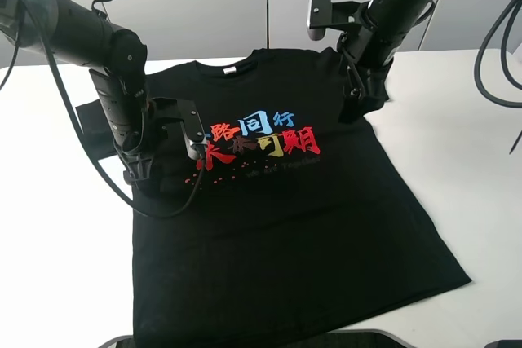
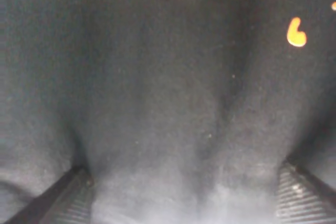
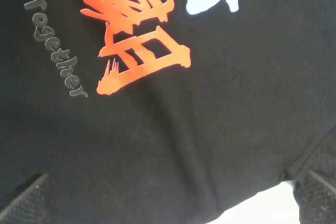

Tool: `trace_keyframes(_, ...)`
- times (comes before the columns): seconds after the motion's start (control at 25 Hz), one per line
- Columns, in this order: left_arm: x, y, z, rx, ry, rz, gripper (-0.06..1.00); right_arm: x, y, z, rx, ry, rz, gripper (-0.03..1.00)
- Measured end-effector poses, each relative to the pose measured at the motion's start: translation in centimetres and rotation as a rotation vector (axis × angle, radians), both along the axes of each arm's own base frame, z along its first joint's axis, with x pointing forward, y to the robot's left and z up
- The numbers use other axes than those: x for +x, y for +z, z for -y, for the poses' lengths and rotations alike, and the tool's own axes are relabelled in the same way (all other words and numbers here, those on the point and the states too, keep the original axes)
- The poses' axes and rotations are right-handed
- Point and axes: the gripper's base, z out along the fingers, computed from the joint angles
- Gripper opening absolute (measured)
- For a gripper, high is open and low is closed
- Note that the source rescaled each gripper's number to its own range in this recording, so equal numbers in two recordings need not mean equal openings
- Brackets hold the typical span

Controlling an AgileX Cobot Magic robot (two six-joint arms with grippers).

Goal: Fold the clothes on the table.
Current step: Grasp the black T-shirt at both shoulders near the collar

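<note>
The black T-shirt lies flat, print up, across the middle of the white desk, its hem at the frame's lower edge; at centre left the left arm bends steeply down, the left claw low on the shirt's side, spread wide, cloth humped between its fingers but not clamped; at upper right the right claw points down by the sleeve, fully spread, gripping nothing.
</note>
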Motion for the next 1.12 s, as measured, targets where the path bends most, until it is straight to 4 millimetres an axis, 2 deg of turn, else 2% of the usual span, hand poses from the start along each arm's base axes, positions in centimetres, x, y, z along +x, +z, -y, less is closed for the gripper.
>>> trace_keyframes(0.24,0.0,-0.2,0.0,0.005,0.0,-0.009,0.36,0.0,-0.2,0.0,-0.002,0.0,-0.006,1.0)
trace_keyframes(0.36,0.0,-0.2,0.0,0.007,0.001,-0.012,0.23,0.0,-0.3,-0.1,0.003,-0.003,-0.009,1.0)
trace_keyframes(0.76,-0.1,-0.2,0.0,0.007,0.004,-0.015,0.21,0.1,-0.8,-0.1,-0.011,0.068,-0.01,1.0)
trace_keyframes(1.12,-0.1,-0.2,0.0,0.009,0.008,-0.018,0.26,0.6,-5.0,0.3,-0.106,0.12,-0.09,1.0)
